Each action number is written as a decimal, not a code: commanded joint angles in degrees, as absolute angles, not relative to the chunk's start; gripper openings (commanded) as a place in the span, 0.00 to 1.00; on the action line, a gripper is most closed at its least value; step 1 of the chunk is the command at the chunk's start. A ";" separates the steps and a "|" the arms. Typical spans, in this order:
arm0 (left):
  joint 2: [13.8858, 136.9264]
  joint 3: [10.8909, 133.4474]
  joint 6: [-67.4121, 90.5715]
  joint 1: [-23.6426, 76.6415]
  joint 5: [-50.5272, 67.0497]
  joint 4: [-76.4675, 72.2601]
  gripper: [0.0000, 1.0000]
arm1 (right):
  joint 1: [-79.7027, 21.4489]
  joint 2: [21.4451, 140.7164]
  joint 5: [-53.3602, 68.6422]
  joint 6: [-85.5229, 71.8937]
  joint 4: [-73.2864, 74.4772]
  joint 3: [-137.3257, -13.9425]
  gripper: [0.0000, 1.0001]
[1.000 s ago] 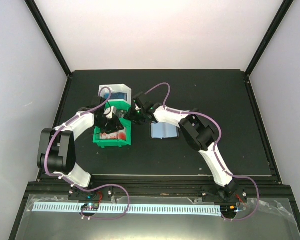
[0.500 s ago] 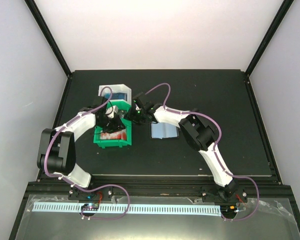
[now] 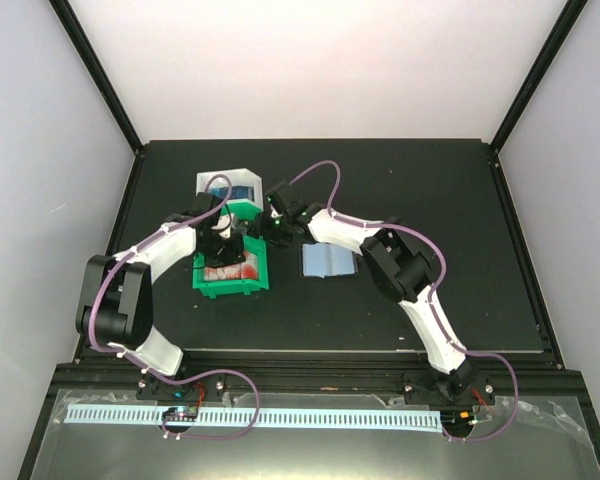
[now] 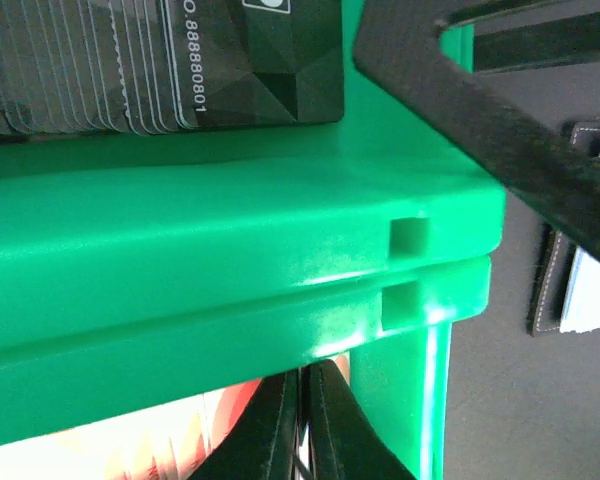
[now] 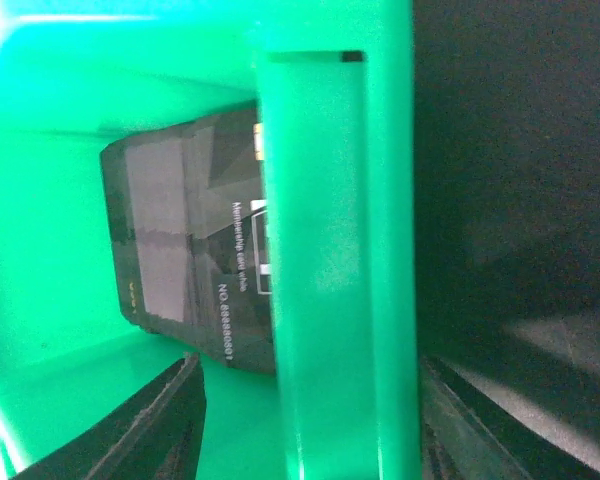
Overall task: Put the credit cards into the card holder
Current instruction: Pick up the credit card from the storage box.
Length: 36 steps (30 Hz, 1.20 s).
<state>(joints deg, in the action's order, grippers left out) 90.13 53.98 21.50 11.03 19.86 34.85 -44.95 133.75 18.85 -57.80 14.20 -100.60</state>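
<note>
The green tray (image 3: 262, 275) holds the credit cards: a black stack (image 4: 180, 60) (image 5: 180, 240) in the far compartment and red-and-white ones (image 3: 230, 268) in the near one. My left gripper (image 3: 223, 244) (image 4: 302, 420) reaches down into the near compartment and is shut, with a thin card edge pinched between its fingers. My right gripper (image 3: 272, 228) (image 5: 320, 430) stands open astride the tray's right wall (image 5: 330, 250), one finger on each side with gaps. The card holder (image 3: 328, 262) (image 4: 552, 270) lies open, light blue side up, to the right of the tray.
A white tray (image 3: 242, 180) with blue contents stands just behind the green tray. The black mat (image 3: 430, 200) stretches to the right and back. Both arms crowd together over the green tray.
My left gripper has closed inside the near compartment. The right gripper's jaws have widened round the tray wall. The green tray has shifted slightly to the right.
</note>
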 commanded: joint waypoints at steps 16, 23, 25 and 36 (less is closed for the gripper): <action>67.35 60.64 21.25 12.16 19.81 48.08 0.02 | -34.71 102.68 37.78 -38.69 12.44 -86.72 0.84; 66.38 70.24 39.36 11.78 39.94 43.34 0.02 | -33.66 95.72 49.90 -39.23 14.37 -82.07 0.88; 66.22 69.79 47.51 11.78 45.82 38.57 0.01 | -33.66 95.10 52.43 -41.63 15.24 -81.45 0.88; 66.34 69.37 57.12 11.73 52.99 26.96 0.02 | -33.71 90.86 61.97 -53.08 3.04 -76.02 0.59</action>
